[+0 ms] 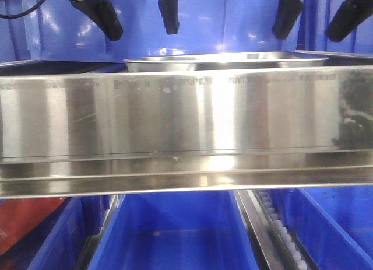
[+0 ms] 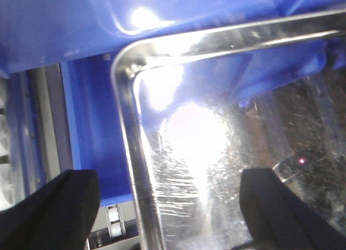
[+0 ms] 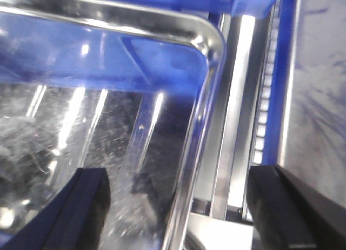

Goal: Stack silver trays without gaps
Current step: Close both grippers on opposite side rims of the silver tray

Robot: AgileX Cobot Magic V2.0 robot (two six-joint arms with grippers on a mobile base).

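Note:
A shiny silver tray (image 1: pixel 227 61) lies just behind the long steel rail, only its rim and near wall showing. My left gripper (image 1: pixel 137 19) hangs open above its left end, and my right gripper (image 1: pixel 317 19) hangs open above its right end. In the left wrist view the left gripper (image 2: pixel 170 207) straddles the tray's (image 2: pixel 178 169) left rim near a rounded corner, one finger outside, one over the tray floor. In the right wrist view the right gripper (image 3: pixel 178 207) straddles the tray's (image 3: pixel 81 115) right rim the same way. Neither touches it. I cannot tell whether more trays lie nested.
A wide brushed-steel rail (image 1: pixel 186 118) spans the front view and hides the tray's lower part. Blue plastic bins stand behind (image 1: pixel 58 25) and below (image 1: pixel 175 235). A roller track (image 1: pixel 280 235) runs beside the lower bins, and another roller track (image 3: pixel 265 99) runs right of the tray.

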